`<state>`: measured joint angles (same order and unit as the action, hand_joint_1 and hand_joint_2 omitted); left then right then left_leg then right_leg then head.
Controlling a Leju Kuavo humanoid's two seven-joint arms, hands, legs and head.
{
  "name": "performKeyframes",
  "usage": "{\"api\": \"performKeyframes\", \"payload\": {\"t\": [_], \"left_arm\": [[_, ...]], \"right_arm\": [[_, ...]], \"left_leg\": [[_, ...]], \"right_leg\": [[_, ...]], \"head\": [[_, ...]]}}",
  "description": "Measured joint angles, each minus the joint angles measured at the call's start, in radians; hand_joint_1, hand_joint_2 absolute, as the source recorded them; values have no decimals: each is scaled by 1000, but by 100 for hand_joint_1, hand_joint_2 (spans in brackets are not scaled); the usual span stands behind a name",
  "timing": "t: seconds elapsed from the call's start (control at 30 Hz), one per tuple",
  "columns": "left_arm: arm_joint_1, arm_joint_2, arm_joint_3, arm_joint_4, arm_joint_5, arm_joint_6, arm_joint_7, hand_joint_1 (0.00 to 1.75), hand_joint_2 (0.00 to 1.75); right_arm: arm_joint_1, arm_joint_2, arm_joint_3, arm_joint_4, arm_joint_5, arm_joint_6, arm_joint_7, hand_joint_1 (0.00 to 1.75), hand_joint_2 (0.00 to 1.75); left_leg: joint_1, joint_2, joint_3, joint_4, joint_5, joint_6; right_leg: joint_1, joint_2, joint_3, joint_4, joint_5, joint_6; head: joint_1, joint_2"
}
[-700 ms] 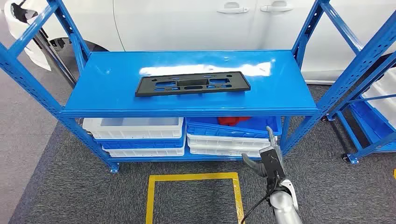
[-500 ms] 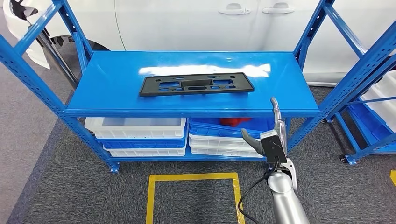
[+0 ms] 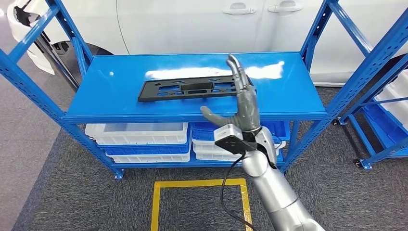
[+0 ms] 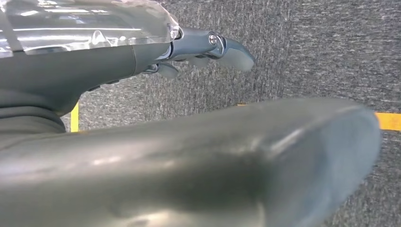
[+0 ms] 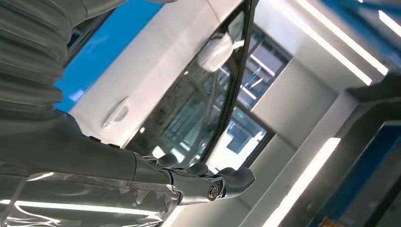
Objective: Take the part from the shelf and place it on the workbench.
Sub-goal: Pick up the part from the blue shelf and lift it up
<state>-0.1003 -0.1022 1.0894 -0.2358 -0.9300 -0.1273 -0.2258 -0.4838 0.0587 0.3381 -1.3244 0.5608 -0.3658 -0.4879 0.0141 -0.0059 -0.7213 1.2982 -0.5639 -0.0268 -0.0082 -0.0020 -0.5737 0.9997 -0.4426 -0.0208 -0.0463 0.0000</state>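
On the top board of the blue shelf (image 3: 110,96), the flat black part (image 3: 192,88) lies lengthwise near the middle, in front of a white car (image 3: 192,24). Over the part's right end the right hand (image 3: 243,103) is raised, its fingers stretched straight and thumb spread aside, holding nothing; whether its fingertips touch the part cannot be told. Beside the robot's body the left hand (image 4: 142,61) hangs above grey carpet and yellow floor tape (image 4: 390,121), fingers extended and apart, empty.

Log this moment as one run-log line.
phase: reach | right robot hand: open, raised over shelf edge | part: flat on shelf, not held
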Motion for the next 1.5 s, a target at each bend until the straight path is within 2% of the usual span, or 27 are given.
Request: {"api": "performKeyframes", "payload": {"t": [0.03, 0.07, 0.1, 0.17, 0.2, 0.33, 0.4, 0.47, 0.5, 0.53, 0.57, 0.63, 0.7, 0.77, 0.87, 0.9, 0.97, 1.0, 1.03, 1.07, 1.13, 1.17, 1.23, 1.33, 1.37, 1.4, 1.5], "left_arm": [[-1, 0, 2, 1, -6, -1, 0, 0, 0], [-2, 0, 4, 2, -11, -1, 0, 0, 0], [-3, 0, 5, 2, -15, -2, 0, 0, 0], [-9, -2, 9, 4, -24, -3, 0, 0, 0], [-12, -2, 11, 5, -27, -4, 0, 0, 0], [-15, -5, 19, 10, -39, -7, -1, 0, 0], [-18, -6, 21, 10, -44, -9, -2, 0, 0], [-19, -7, 22, 11, -49, -10, -4, 0, 0], [-19, -7, 22, 11, -51, -10, -4, 0, 0], [-19, -7, 22, 11, -54, -11, -5, 0, 0], [-19, -7, 23, 12, -56, -12, -5, 0, 0], [-20, -9, 23, 13, -59, -13, -7, 0, 0], [-21, -12, 24, 15, -64, -15, -10, 0, 0], [-22, -14, 25, 17, -68, -17, -13, 0, 0], [-23, -14, 26, 19, -75, -21, -16, 0, 0], [-23, -14, 26, 19, -77, -22, -17, 0, 0], [-23, -15, 27, 19, -80, -24, -17, 0, 0], [-22, -15, 27, 19, -82, -24, -17, 0, 0], [-22, -15, 27, 19, -84, -26, -17, 0, 0], [-21, -15, 27, 19, -87, -27, -17, 0, 0], [-23, -15, 28, 19, -92, -30, -17, 0, 0], [-24, -15, 28, 20, -94, -32, -17, 0, 0], [-25, -16, 28, 21, -99, -34, -17, 0, 0], [-25, -16, 28, 21, -106, -39, -16, 0, 0], [-26, -16, 28, 21, -109, -40, -16, 0, 0], [-27, -16, 28, 21, -110, -41, -16, 0, 0], [-28, -16, 28, 21, -111, -43, -16, 0, 0]], "right_arm": [[-8, 3, 23, 13, 21, -9, 4, 0, 175], [-17, 7, 42, 27, 42, -18, 9, 0, 175], [-27, 11, 61, 42, 64, -28, 15, 0, 175], [-52, 18, 97, 77, 110, -48, 28, 0, 175], [-64, 20, 115, 96, 133, -57, 36, 0, 175], [-98, 29, 180, 178, 226, -90, 72, 0, 175], [-118, 32, 208, 222, 272, -106, 93, 0, 175], [-132, 34, 237, 273, 321, -119, 120, 0, 175], [-136, 34, 250, 298, 344, -122, 135, 0, 175], [-139, 34, 263, 322, 367, -124, 150, 0, 175], [-144, 34, 275, 345, 389, -125, 165, 0, 175], [-165, 35, 300, 391, 434, -128, 201, 0, 175], [-194, 37, 320, 440, 477, -131, 241, 0, 175], [-215, 38, 332, 489, 516, -133, 283, 0, 175], [-245, 39, 340, 559, 568, -134, 343, 0, 175], [-257, 39, 342, 583, 584, -134, 362, 0, 175], [-278, 39, 344, 639, 616, -134, 405, 0, 175], [-285, 38, 344, 668, 631, -134, 428, 0, 175], [-292, 38, 344, 697, 647, -134, 451, 0, 175], [-299, 37, 344, 725, 662, -134, 473, 0, 175], [-320, 35, 344, 778, 693, -135, 516, 0, 175], [-334, 34, 344, 805, 708, -136, 538, 0, 175], [-358, 31, 344, 855, 740, -139, 582, 0, 175], [-378, 27, 343, 914, 784, -144, 642, 0, 175], [-383, 25, 342, 929, 795, -146, 657, 0, 175], [-387, 25, 341, 942, 803, -147, 668, 0, 175], [-391, 22, 340, 974, 811, -151, 677, 0, 175]], "left_leg": [[3, 0, -4, -1, 15, -3], [6, 0, 12, -42, 47, -5], [9, 1, 43, -113, 89, -7], [11, 0, 102, -240, 137, -6], [10, -1, 115, -271, 143, -1], [7, -3, 116, -283, 142, 29], [6, -2, 118, -287, 144, 41], [0, -1, 117, -286, 143, 48], [-2, -2, 118, -286, 143, 50], [-5, -3, 118, -285, 142, 52], [-8, -4, 119, -284, 141, 53], [-13, -5, 121, -283, 139, 54], [-17, -5, 119, -281, 138, 50], [-16, -2, 116, -281, 138, 42], [-15, 0, 106, -254, 117, 27], [-14, 0, 88, -212, 92, 21], [-6, 0, 26, -81, 32, 10], [-2, 0, -2, -25, 14, 4], [2, 0, -16, -2, 15, -1], [7, 1, -9, -19, 36, -6], [15, 2, 52, -148, 104, -14], [16, 1, 82, -210, 125, -13], [16, -2, 107, -264, 134, 0], [13, -4, 106, -267, 135, 25], [12, -4, 107, -268, 136, 32], [12, -3, 108, -270, 137, 38], [7, -2, 109, -270, 135, 48]], "right_leg": [[-1, 0, 1, 1, -1, 1], [-3, 1, 2, 2, -3, 4], [-4, 1, 4, 4, -6, 8], [-2, 3, 4, 10, -12, 18], [0, 4, 3, 11, -13, 23], [-2, 3, -4, 20, -23, 43], [-4, 3, -42, 103, -70, 49], [-4, 3, -113, 246, -127, 48], [-3, 3, -141, 296, -139, 47], [-2, 3, -152, 311, -131, 43], [0, 3, -144, 284, -104, 38], [10, 2, -89, 149, -30, 15], [20, 0, -45, 42, 9, -2], [24, -1, -37, 17, 12, -3], [12, -1, -26, -2, 21, -4], [8, -1, -22, -7, 24, -4], [7, -1, -20, -7, 23, -6], [6, -1, -20, -7, 22, -5], [5, -1, -20, -5, 21, -4], [3, 0, -20, -2, 19, -1], [-2, 1, -20, 7, 13, 9], [-2, 3, -23, 14, 8, 15], [2, 5, -28, 21, 5, 27], [0, 5, -31, 23, 1, 42], [-2, 5, -39, 43, -13, 46], [-4, 4, -58, 84, -36, 50], [-5, 4, -160, 284, -119, 53]], "head": [[0, 0], [0, 0], [0, 0], [0, 0], [0, 0], [0, 0], [0, 0], [0, 0], [0, 0], [0, 0], [0, 0], [0, 0], [0, 0], [0, 0], [0, 0], [0, 0], [0, 0], [0, 0], [0, 0], [0, 0], [0, 0], [0, 0], [0, 0], [0, 0], [0, 0], [0, 0], [0, 0]]}}
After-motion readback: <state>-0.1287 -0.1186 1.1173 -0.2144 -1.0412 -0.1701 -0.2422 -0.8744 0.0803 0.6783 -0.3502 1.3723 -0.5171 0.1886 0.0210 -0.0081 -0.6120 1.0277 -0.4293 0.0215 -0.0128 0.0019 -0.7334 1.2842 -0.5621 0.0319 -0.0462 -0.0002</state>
